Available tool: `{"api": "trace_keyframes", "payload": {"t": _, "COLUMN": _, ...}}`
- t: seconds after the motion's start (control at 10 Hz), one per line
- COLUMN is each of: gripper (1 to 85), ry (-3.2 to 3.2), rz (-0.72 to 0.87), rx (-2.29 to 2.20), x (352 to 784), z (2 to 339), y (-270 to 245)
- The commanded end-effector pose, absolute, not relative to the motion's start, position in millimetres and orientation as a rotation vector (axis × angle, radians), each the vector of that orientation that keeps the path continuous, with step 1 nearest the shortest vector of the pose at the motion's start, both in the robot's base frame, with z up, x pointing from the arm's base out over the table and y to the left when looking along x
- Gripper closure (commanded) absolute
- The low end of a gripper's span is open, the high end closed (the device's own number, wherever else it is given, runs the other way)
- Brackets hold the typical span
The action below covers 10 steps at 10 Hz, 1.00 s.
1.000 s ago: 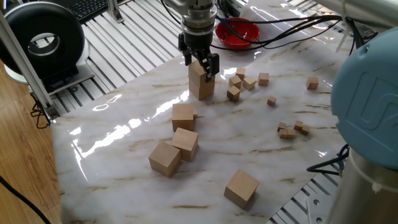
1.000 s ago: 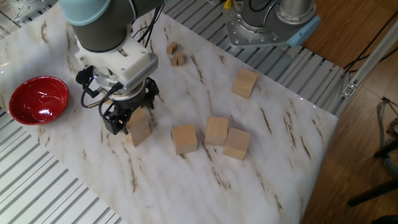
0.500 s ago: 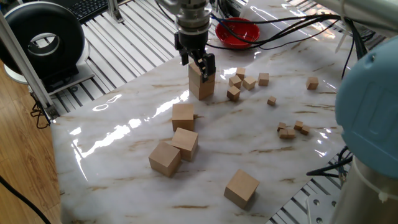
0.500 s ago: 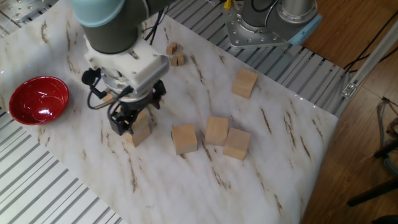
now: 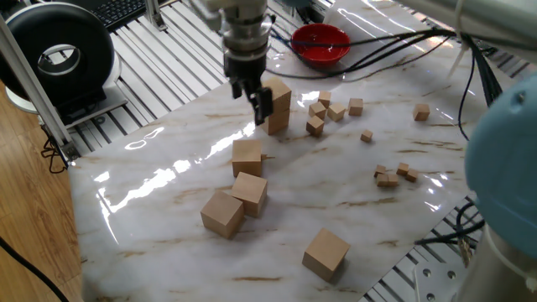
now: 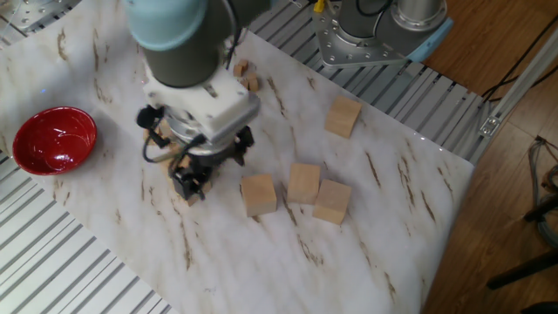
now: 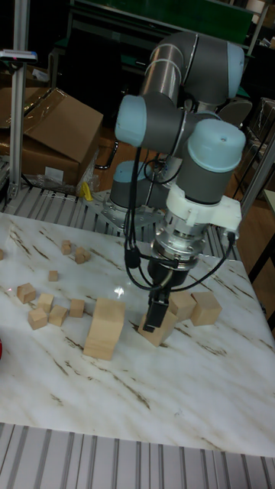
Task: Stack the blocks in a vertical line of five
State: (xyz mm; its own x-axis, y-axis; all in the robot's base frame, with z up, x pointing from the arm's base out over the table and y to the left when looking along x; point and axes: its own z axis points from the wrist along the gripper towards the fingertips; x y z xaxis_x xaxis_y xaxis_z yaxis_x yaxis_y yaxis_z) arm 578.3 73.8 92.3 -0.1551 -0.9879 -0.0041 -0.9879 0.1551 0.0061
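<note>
A stack of two blocks (image 5: 278, 104) stands at the back of the marble table (image 5: 168, 180); the tall fixed view shows it as a two-high column (image 7: 105, 328). My gripper (image 5: 258, 106) hangs just left of the stack, open and holding nothing, low over the table (image 7: 155, 319). Several loose blocks lie nearer the front: one (image 5: 247, 157), two touching ones (image 5: 250, 191) (image 5: 222, 212), and one apart (image 5: 325, 253). In the other fixed view my gripper (image 6: 193, 182) covers most of the stack, with loose blocks (image 6: 259, 194) (image 6: 303, 182) (image 6: 332, 201) to its right.
A red bowl (image 5: 320, 42) sits behind the stack. Tiny wooden cubes (image 5: 323, 111) are scattered right of the stack, with more (image 5: 393, 174) near the right edge. Black cables (image 5: 394, 42) run across the back. The robot base (image 6: 375, 30) stands beyond the far table edge.
My gripper has come off the stack's top block and slid sideways toward the loose blocks. The stack stays two high and stands free.
</note>
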Motion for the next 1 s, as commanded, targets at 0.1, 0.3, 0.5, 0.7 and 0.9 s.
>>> {"api": "trace_keyframes", "payload": {"t": 0.1, "gripper": 0.7, "ry": -2.311, "rz": 0.152, "rx": 2.183, "x": 589.4, "z": 71.7, "y": 98.3}}
{"api": "trace_keyframes", "payload": {"t": 0.3, "gripper": 0.7, "ry": -2.447, "rz": 0.118, "rx": 2.078, "x": 585.7, "z": 63.9, "y": 114.7}}
{"api": "trace_keyframes", "payload": {"t": 0.5, "gripper": 0.7, "ry": -2.547, "rz": 0.051, "rx": 1.996, "x": 588.3, "z": 61.7, "y": 118.8}}
{"api": "trace_keyframes", "payload": {"t": 0.7, "gripper": 0.7, "ry": -2.679, "rz": -0.091, "rx": 1.868, "x": 589.6, "z": 61.8, "y": 123.4}}
{"api": "trace_keyframes", "payload": {"t": 0.9, "gripper": 0.7, "ry": -2.725, "rz": -0.144, "rx": 1.772, "x": 585.4, "z": 63.4, "y": 121.9}}
